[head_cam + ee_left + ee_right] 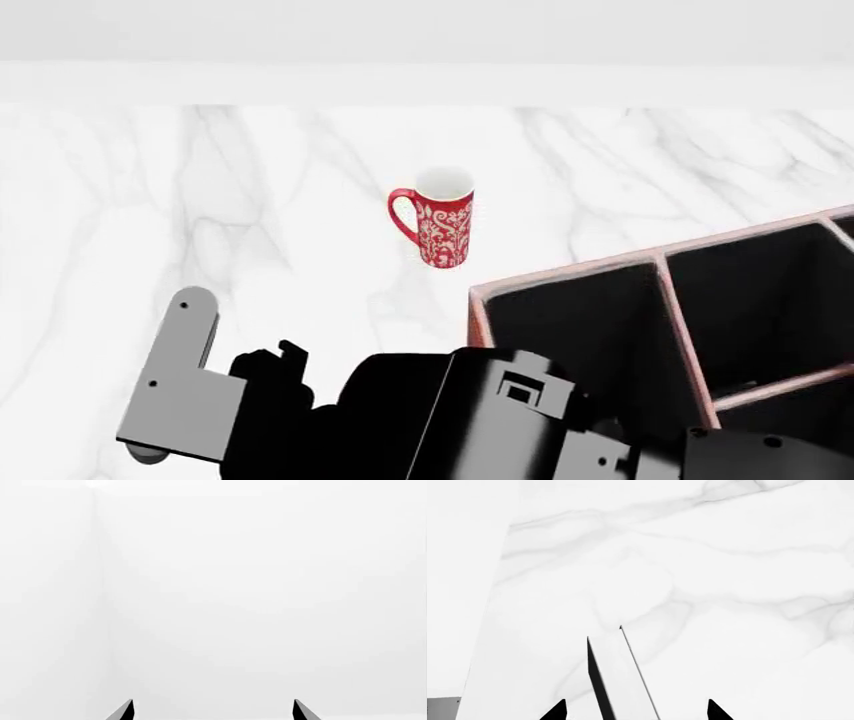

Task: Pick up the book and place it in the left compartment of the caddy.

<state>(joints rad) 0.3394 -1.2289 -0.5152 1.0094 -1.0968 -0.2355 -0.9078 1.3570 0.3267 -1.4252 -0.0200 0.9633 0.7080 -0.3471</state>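
Note:
In the right wrist view the book stands edge-on between the fingertips of my right gripper, black cover on one side and white page edges beside it. A gap shows on both sides of it, so the jaws are open around it and not touching it, with the marble tabletop behind. My left gripper is open and empty, facing a blank white wall. The head view shows the reddish-brown caddy at the right, its long black left compartment partly covered by my arm. The book is hidden there.
A red patterned mug stands upright on the marble table, behind and to the left of the caddy. My black arm fills the head view's lower middle, with a grey link at lower left. A white wall runs along the table's far edge.

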